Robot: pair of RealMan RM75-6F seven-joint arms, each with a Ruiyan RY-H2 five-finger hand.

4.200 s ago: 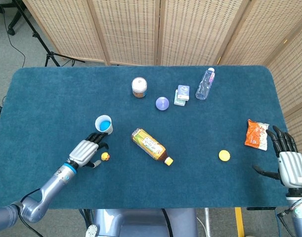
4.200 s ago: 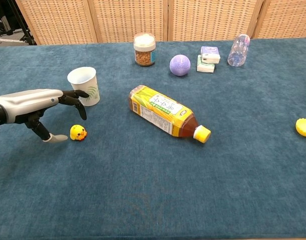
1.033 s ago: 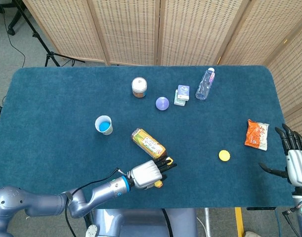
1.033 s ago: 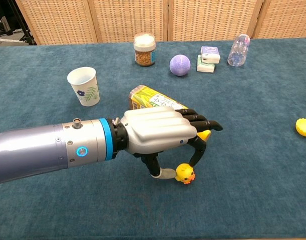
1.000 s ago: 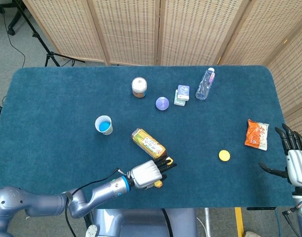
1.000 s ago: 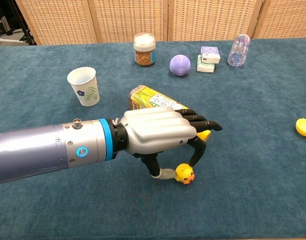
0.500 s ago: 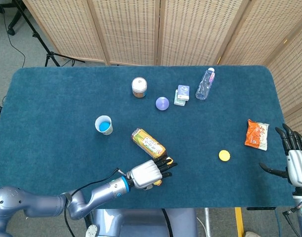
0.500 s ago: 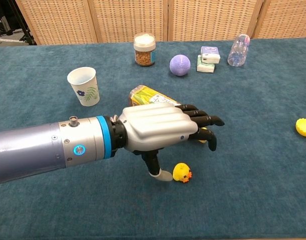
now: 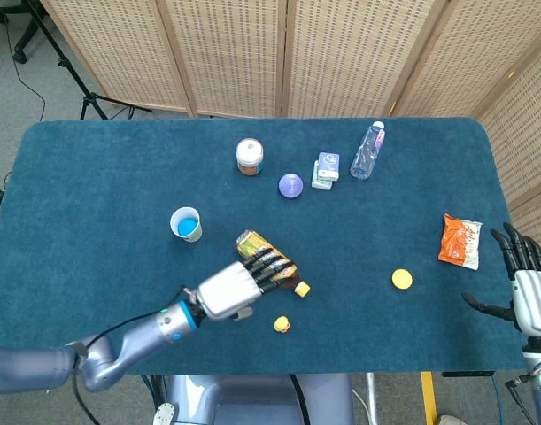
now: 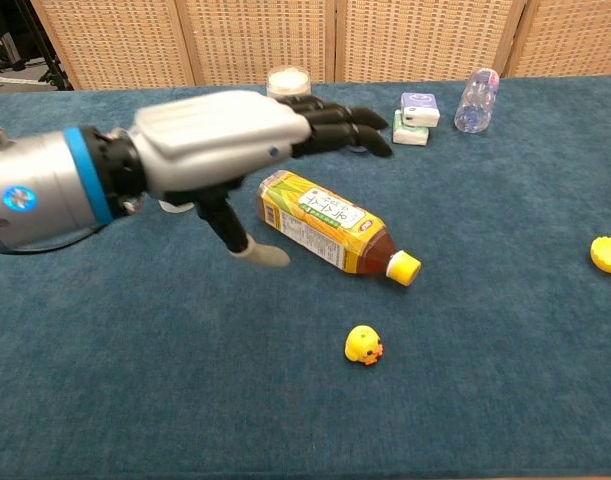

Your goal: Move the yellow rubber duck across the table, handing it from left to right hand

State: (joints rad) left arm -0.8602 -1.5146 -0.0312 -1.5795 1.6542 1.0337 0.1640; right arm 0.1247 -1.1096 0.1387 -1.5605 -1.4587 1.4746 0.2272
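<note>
left robot hand (image 10: 225, 140): released, fingers stretched out flat and holding nothing, hovering over the near end of the tea bottle (image 10: 325, 223), well above the counter (image 9: 93, 195)
right robot hand (image 9: 525, 285): way over at the right edge, fingers spread, nothing in it, just beside the orange snack bag (image 9: 459, 241)
yellow rubber duck (image 10: 363, 345): sitting on its own on the counter, near the front edge, a bit in front of the bottle's yellow cap, touching neither robot hand
how the duck should handle: my guess is super light and squishy, smooth rubber so kinda slippery, and tiny next to those fingers, so it could easily pop out of a pinch or roll away
where to grab: probably thumb and a finger on either side of the body, low down, not on the head or beak
other stuff: paper cup (image 9: 186, 223), jar (image 9: 250, 156), purple ball (image 9: 290, 185) and water bottle (image 9: 367, 150) further back, yellow lid (image 9: 402, 279) off to the right
</note>
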